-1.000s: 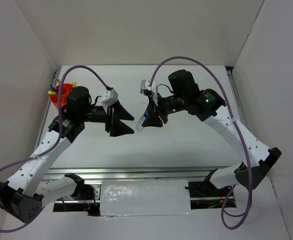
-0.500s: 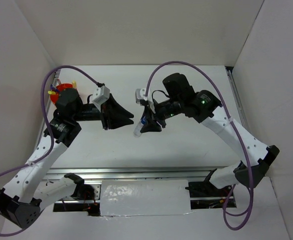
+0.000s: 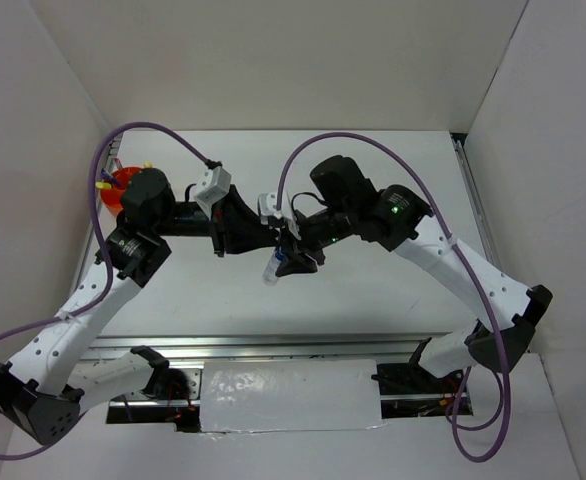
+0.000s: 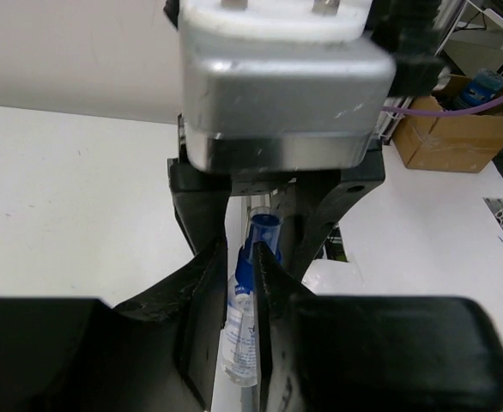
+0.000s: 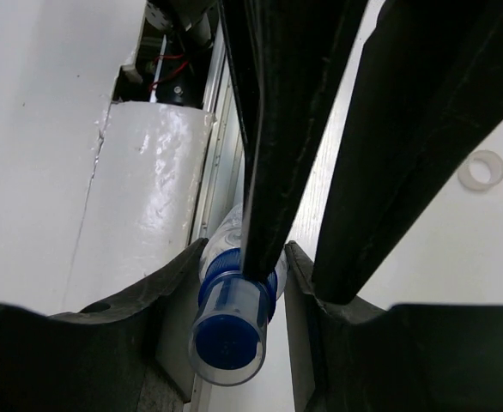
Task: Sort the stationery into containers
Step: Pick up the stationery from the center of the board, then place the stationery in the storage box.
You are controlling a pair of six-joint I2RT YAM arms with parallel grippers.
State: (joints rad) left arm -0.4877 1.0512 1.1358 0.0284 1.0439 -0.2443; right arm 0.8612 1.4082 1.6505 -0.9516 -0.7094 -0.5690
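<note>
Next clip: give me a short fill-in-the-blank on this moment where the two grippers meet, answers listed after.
1. The right gripper holds a small clear bottle by its ____ cap.
2. The left gripper has its fingers on either side of the same ____.
3. The orange-red cup stands near the ____ edge of the table.
4. The loose tape ring lying on the table is ____.
Missing words: blue; bottle; left; white.

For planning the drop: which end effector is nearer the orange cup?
Left. The left end effector is right of the orange cup; the right end effector is farther right.
</note>
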